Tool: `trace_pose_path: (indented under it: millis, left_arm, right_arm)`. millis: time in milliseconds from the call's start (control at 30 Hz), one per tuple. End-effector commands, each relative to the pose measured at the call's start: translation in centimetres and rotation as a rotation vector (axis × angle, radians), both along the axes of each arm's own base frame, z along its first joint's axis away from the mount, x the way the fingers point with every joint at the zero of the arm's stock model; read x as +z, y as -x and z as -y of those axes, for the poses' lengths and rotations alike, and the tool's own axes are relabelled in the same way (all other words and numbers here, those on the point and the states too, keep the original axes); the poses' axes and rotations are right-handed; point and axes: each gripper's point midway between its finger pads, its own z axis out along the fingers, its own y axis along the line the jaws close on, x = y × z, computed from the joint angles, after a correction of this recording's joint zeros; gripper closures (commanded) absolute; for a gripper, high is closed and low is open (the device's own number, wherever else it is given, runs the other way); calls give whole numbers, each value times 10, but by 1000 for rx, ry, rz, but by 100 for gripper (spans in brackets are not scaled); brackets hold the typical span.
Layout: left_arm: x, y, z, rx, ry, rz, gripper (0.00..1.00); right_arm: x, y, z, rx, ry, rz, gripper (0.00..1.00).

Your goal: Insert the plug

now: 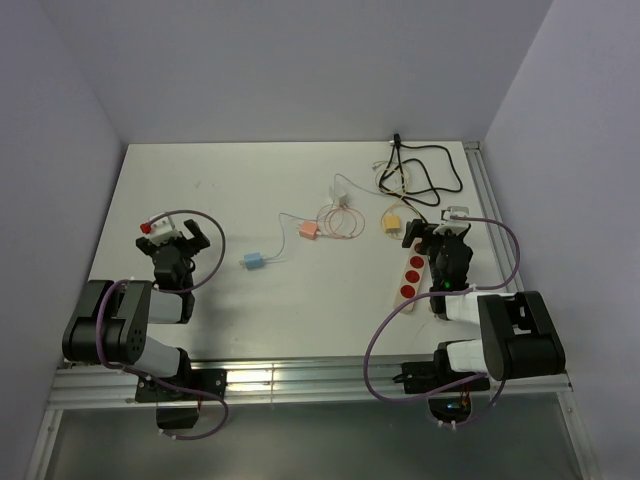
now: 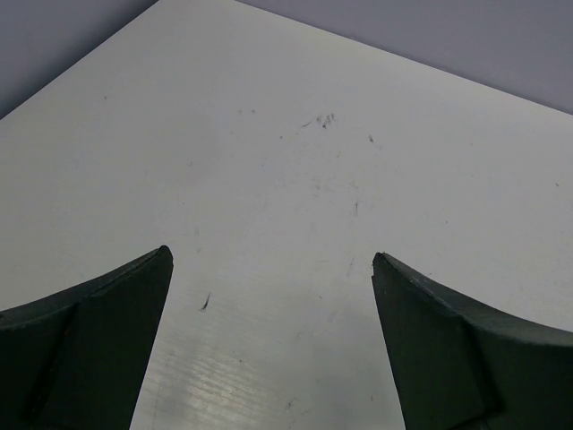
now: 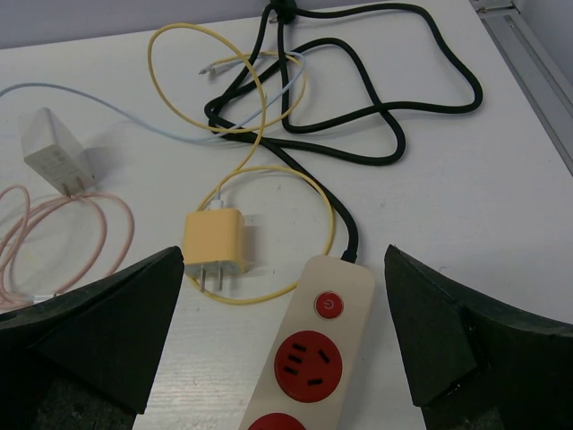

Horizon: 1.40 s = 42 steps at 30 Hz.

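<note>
Right gripper (image 3: 279, 269) is hanging wide open above the switch end of the power strip (image 3: 309, 358), holding nothing, probably lining up on the yellow plug (image 3: 215, 244). That plug is lying flat just beside the strip, prongs pointing toward the arm. Its yellow cable (image 3: 265, 167) is looping round and crossing the black cord (image 3: 376, 107), so it may be dragging on any lift. White charger (image 3: 54, 152) and pink cable (image 3: 54, 224) are lying off left. Left gripper (image 2: 271, 264) is idling open over bare table (image 2: 269, 134)
</note>
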Motion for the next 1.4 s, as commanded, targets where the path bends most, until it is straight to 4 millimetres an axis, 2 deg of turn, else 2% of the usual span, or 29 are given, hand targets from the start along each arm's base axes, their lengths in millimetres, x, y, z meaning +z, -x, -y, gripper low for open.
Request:
trace_pose_path:
  millis: [0,133,167,333,500,567,600,633,667,733,800,833,867,900,933,967,1000,1033,1067,1100,1133,1167,1200,1233,1267,1300,1333,1367]
  left_arm:
    - [21,-7,-3,11,-14,66,1]
    - [21,-7,-3,12,-14,66,1]
    - [22,-7,-3,11,-14,68,1]
    - [21,-7,-3,12,-14,66,0]
    - [21,-7,-3,12,-14,66,0]
    - [21,-7,-3,11,-14,66,0]
    - [21,-7,-3,11,-14,66,0]
    - [21,-7,-3,11,-14,66,0]
    - [22,-7,-3,11,-14,68,1]
    - [21,-7,-3,11,-14,66,1]
    - [21,-7,-3,11,-14,66,1]
    - [21,-7,-3,12,-14,66,1]
    - [22,-7,-3,12,-14,68,0]
    - [22,-7,-3,11,-14,68,0]
    - [21,-7,-3,11,-14,66,0]
    - [22,-7,-3,11,-14,69,0]
    - [22,-7,-3,14,-14,68,0]
    - [21,-7,-3,12,-14,66,1]
    - [22,-7,-3,11,-14,68,0]
    - [21,-7,-3,11,-13,67,1]
    - [22,-7,-3,11,-14,68,1]
    - [22,-7,-3,11,-14,68,1]
    - [23,-6,-3,11,-14,72,1]
    - [26,-5,-4,20,-16,84,1]
    - [32,-3,-5,25,-20,101,0]
    - [32,-2,-1,3,-22,81,1]
    - [49,-6,1,-1,-17,97,0]
    - [34,-6,0,9,-13,9,1]
  right_arm:
    - [29,-8,5,-21,15,98,0]
    - [30,-8,5,-24,9,100,0]
    - [28,-9,16,-91,4,84,0]
    - [52,-2,36,-250,-46,98,0]
    - [74,4,44,-309,-57,36,0]
    - [85,4,38,-286,-94,-1,0]
    - [89,3,29,-232,-88,-16,0]
    - [96,-1,10,-123,-100,-16,0]
    - [105,-1,2,-82,-120,9,0]
    - [108,-1,-15,9,-172,27,0]
    - [107,-5,-22,13,-257,12,0]
    - [121,-13,-26,32,-276,23,0]
    - [102,-19,-30,38,-280,-67,0]
    - [100,-24,-32,30,-307,-109,1]
    - [121,-37,-31,10,-327,-103,1]
    - [92,-41,-27,-44,-323,-226,1]
    - [91,-46,-28,-40,-313,-251,1]
    - [101,-54,-32,-17,-309,-245,0]
    - [87,-58,-37,1,-300,-297,0]
    - [85,-62,-37,4,-289,-313,0]
    - [95,-71,-39,11,-287,-297,0]
    - [73,-72,-40,4,-278,-378,0]
    - [67,-75,-40,2,-266,-406,0]
    - [75,-83,-46,31,-269,-412,0]
    - [52,-82,-49,32,-257,-496,0]
    - [47,-85,-47,22,-232,-518,1]
    - [49,-90,-49,23,-216,-523,2]
    - [33,-88,-52,28,-200,-579,2]
